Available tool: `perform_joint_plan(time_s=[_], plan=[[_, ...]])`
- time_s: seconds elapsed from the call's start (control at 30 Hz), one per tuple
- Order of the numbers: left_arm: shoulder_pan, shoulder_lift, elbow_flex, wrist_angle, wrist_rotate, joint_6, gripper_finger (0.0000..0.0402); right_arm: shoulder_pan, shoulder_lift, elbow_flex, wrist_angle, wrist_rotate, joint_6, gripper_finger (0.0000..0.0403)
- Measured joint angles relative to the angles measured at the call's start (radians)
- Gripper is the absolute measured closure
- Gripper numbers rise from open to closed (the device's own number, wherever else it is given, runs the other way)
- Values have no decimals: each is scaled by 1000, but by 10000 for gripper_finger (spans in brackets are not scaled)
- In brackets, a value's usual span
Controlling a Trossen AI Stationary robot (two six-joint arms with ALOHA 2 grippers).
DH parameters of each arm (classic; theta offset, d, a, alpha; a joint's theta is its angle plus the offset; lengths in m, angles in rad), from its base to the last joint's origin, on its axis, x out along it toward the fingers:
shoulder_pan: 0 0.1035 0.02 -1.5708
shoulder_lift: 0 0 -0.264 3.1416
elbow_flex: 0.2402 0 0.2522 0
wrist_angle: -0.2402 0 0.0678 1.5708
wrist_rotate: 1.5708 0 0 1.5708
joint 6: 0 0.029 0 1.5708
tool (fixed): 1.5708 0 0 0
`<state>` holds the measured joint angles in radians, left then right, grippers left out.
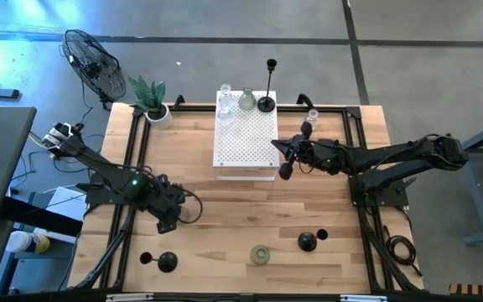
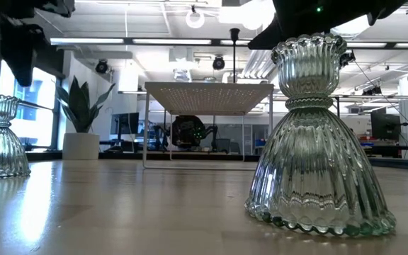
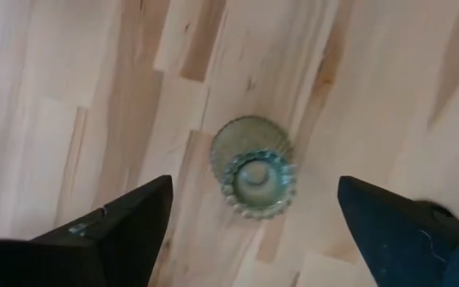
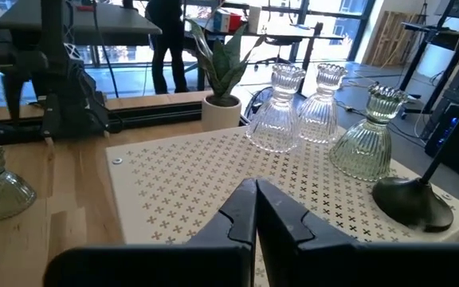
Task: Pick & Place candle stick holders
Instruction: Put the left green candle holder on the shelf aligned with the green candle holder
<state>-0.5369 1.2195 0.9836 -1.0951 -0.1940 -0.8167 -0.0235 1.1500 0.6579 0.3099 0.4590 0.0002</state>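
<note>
Four candle stick holders stand on the white perforated box [image 1: 245,138] at upper centre of the high view — two clear glass ones [image 4: 278,118], a greenish glass one [image 4: 366,143] and a black one [image 1: 267,102] with a tall stem — while I count more scattered along the lower edge of the table [image 1: 225,210]. My right gripper [image 1: 286,159] hangs at the box's right edge with its fingers pressed together on nothing. My left gripper [image 1: 173,216], fingers spread wide, hovers over a lone greenish glass holder [image 3: 253,168] near the middle of the table's lower edge.
</note>
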Motion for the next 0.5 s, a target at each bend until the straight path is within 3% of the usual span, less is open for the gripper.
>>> perform_joint_plan(time_s=[0.5], plan=[[0,36,-118,127,-2,-54,67,0,0,0,-4,-6,0,403]])
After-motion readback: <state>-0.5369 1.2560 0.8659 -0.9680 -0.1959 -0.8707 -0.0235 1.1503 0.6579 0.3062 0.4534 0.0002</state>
